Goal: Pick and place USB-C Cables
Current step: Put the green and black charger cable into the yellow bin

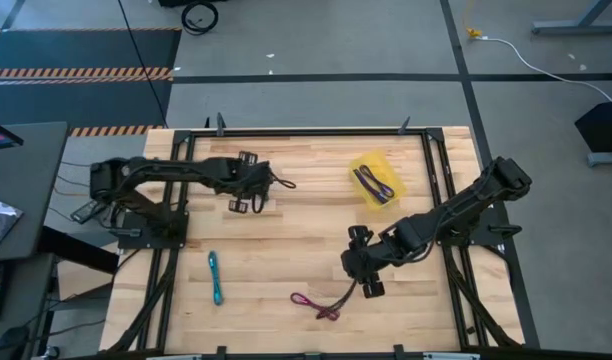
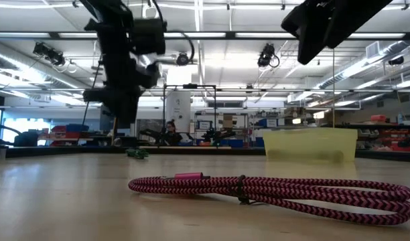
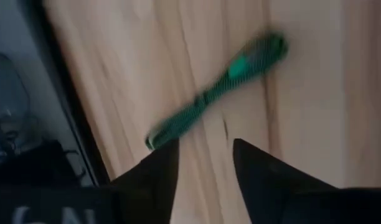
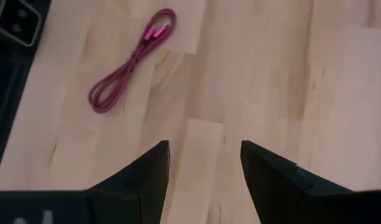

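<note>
The green cable [image 3: 215, 93] lies flat on the wooden table, just ahead of my open left gripper [image 3: 206, 165], which hovers above the table's far-left part [image 1: 258, 182] and touches nothing. In the low view the green cable [image 2: 137, 154] lies under that arm. My right gripper [image 4: 203, 168] is open above the table's middle-right [image 1: 354, 262]. The magenta cable [image 4: 131, 62] lies loosely looped on the table nearer the near edge [image 1: 316, 305] [image 2: 272, 191]. The teal cable [image 1: 215, 277] lies at the near left. Two purple-blue cables [image 1: 374, 184] lie inside the yellow tray [image 1: 360, 166].
The yellow tray [image 2: 311, 144] stands at the table's far right. A black frame rail [image 1: 316, 131] runs around the table's edges. Bare wood [image 1: 286, 245] lies between the two arms. A person [image 2: 170, 130] sits in the room far beyond the table.
</note>
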You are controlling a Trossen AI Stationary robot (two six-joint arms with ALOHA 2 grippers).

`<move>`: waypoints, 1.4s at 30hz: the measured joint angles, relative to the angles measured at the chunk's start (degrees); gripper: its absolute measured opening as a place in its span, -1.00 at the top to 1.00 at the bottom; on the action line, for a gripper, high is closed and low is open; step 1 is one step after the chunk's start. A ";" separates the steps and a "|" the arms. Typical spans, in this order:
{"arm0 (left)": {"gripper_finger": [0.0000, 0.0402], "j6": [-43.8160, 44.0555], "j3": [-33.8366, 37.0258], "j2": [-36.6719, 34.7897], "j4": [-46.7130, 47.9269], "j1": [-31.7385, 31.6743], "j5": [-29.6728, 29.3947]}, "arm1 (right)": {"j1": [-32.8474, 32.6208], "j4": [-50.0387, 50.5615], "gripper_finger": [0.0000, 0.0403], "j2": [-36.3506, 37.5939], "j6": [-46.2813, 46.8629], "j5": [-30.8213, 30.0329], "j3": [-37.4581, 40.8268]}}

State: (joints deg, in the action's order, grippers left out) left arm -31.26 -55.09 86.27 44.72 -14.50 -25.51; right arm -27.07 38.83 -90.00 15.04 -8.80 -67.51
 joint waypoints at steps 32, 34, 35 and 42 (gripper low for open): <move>0.01 -29.30 -0.13 16.72 -13.15 -6.33 -1.01 | -2.41 0.57 -0.01 0.00 -0.04 -3.46 0.00; 0.09 -29.60 -0.28 17.57 -13.03 -6.24 -1.79 | -2.53 0.57 -0.01 0.00 0.50 -3.56 0.00; 0.14 -29.58 -0.25 17.88 -12.99 -6.20 -2.19 | -2.59 0.66 -0.01 0.00 0.79 -3.54 0.00; 0.79 -21.81 -4.43 18.66 -8.87 -4.73 -2.35 | -2.38 0.48 -0.01 0.00 0.86 -3.73 0.00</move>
State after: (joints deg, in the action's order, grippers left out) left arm -53.07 -59.52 104.93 35.84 -19.23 -27.87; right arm -29.45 39.31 -90.00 15.90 -12.53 -67.51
